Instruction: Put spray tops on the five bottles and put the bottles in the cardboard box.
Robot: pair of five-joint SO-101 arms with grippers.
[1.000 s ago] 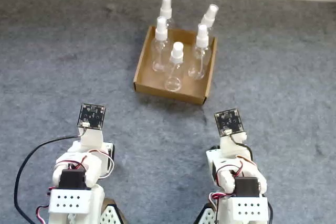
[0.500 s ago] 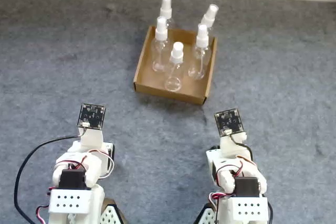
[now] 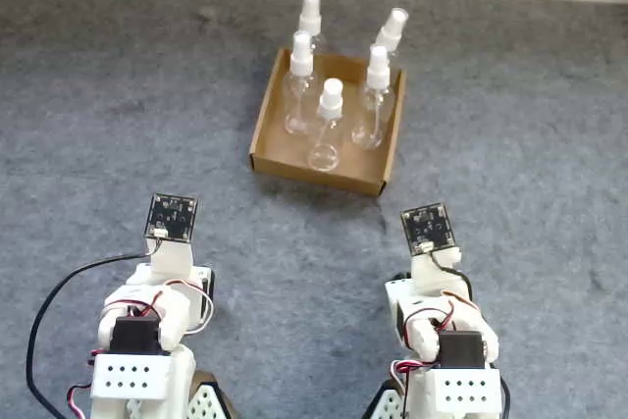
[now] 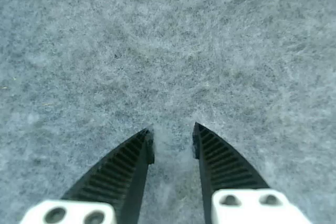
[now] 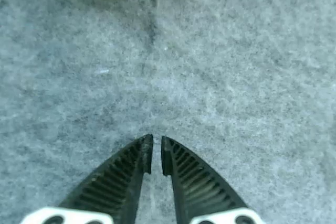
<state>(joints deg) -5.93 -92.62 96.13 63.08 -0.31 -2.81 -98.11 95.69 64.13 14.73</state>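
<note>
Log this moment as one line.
bottles: five, spray tops on, in box | left gripper: open, empty, over mat | right gripper: shut, empty, over mat | task: looks done

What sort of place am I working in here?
Probably a lab or hobby test bench: a grey felt mat, two small robot arms side by side, and one cardboard box holding spray bottles.

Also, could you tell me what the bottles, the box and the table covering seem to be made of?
Bottles: clear, glossy plastic or glass; the box floor shows through. Box: matte brown cardboard. Table covering: grey fuzzy fibres, likely felt or carpet.
</note>
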